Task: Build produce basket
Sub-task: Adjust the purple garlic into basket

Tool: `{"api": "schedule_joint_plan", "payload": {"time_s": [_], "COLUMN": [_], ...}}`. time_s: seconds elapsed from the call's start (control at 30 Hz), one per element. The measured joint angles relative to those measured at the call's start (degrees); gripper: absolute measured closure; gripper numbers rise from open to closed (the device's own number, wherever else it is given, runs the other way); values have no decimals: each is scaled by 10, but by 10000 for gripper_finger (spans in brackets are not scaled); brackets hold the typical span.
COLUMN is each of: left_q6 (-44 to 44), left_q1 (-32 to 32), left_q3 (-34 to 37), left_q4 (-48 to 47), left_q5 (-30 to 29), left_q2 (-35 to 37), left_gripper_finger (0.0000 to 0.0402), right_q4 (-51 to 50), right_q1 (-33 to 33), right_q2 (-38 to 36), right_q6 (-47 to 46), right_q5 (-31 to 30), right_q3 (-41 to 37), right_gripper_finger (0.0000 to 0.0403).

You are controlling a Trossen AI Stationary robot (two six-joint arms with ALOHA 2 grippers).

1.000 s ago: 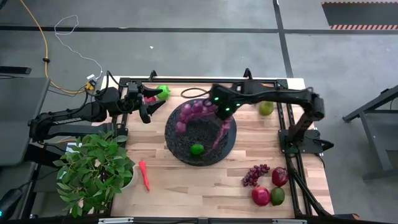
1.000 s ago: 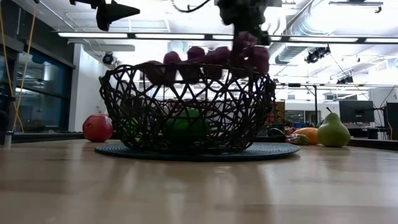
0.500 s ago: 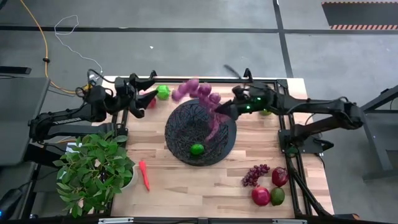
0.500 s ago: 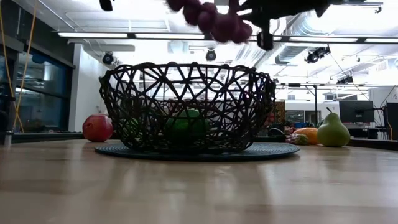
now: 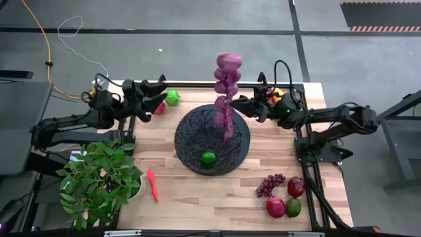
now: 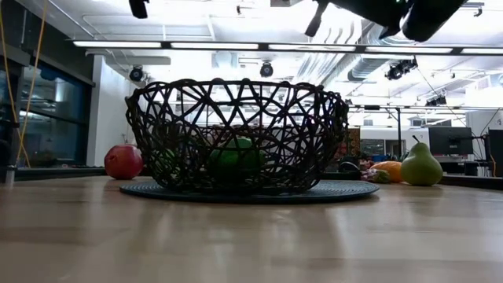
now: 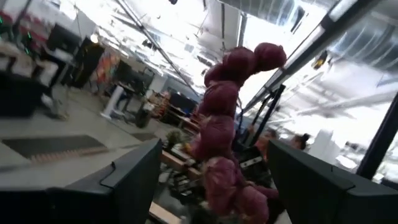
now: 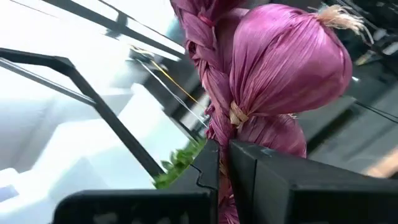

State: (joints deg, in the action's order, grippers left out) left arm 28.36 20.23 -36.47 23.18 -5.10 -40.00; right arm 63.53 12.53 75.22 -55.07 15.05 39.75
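Right gripper (image 5: 238,105): I see it clamped on purple braided string (image 5: 227,89), raised over basket (image 5: 197,155).
Left gripper (image 5: 158,99): parted, holding nothing, far surface edge.
Low view only: pear (image 6: 421,167).

right hand (image 6: 314,17) cut off low view

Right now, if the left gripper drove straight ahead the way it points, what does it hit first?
Likely the purple onion braid hanging from the right gripper. The left gripper, open, points across the table's far side, and its wrist view shows the braid dead ahead between its fingers. Depth is unclear, so it might pass beside it.
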Motion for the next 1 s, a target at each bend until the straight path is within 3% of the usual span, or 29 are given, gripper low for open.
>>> {"api": "schedule_joint_plan", "payload": {"time_s": [0.3,0.53,0.8,1.0], "left_q6": [99,88,55,59], "left_q1": [0,-1,-17,-19], "left_q3": [0,0,-3,-41], "left_q4": [70,135,220,162], "left_q5": [86,137,136,130], "left_q2": [-104,-166,-186,-200], "left_gripper_finger": [122,122,122,122], "right_q4": [150,151,116,62], "right_q1": [-7,-7,-10,-11], "right_q2": [122,166,168,168], "right_q6": [-79,-94,-91,-91], "right_q5": [16,55,115,119], "right_q3": [40,119,159,160], "right_gripper_finger": [403,403,402,402]}}
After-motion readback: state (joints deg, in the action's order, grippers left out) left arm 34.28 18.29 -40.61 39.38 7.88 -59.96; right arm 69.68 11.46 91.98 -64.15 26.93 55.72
